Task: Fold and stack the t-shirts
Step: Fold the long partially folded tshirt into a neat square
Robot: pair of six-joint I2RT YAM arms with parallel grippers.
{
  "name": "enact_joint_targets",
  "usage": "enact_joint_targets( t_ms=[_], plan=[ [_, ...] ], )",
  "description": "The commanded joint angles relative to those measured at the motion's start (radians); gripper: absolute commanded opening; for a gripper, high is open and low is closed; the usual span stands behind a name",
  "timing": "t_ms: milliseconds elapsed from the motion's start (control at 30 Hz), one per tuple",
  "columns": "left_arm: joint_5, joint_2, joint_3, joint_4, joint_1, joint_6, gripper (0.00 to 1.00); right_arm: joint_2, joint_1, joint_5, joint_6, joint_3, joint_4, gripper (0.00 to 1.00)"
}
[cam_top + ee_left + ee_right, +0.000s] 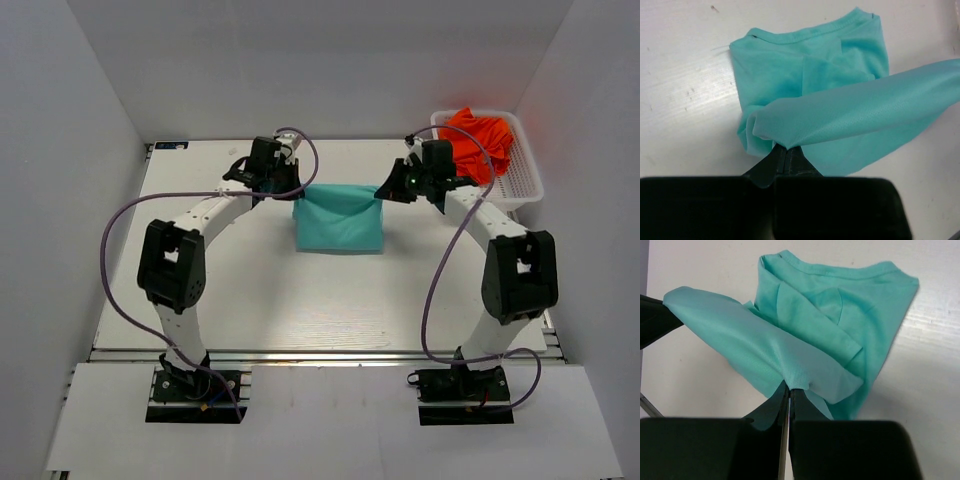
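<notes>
The left pincer (785, 150) is pinched shut on one corner of the plain teal fabric t-shirt (805, 75), and the right pincer (789, 388) is clamped on the opposite corner. The raised edge between them runs left to right along the shirt's near side. The rest lies flat on the white bench (250, 300) away from the arm bases, so the fold probably goes that way, both arms equally near. The bright orange-red t-shirt (478, 140) lies crumpled in the white perforated plastic basket (527, 185).

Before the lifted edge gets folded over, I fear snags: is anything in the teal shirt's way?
Nothing visible. The left gripper and right gripper pinch the teal t-shirt by its raised edge; the orange t-shirt sits apart in the basket.
</notes>
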Motion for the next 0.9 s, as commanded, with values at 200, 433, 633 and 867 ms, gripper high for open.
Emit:
enact_joint_targets(
  t_ms=[200, 433, 633, 867],
  plan=[
    [0.121, 0.294, 0.334, 0.026, 0.089, 0.02, 0.06, 0.344, -0.045, 0.049, 0.105, 0.27, 0.163, 0.0],
    [0.294, 0.5, 0.615, 0.08, 0.12, 0.084, 1.0, 0.455, -0.063, 0.153, 0.157, 0.37, 0.328, 0.58],
    [0.294, 0.397, 0.429, 0.187, 0.12, 0.098, 1.0, 0.348, -0.057, 0.144, 0.078, 0.316, 0.282, 0.9],
    [0.355, 0.373, 0.429, 0.138, 0.084, 0.121, 1.0, 0.311, -0.034, 0.03, 0.027, 0.276, 0.24, 0.9]
  ],
)
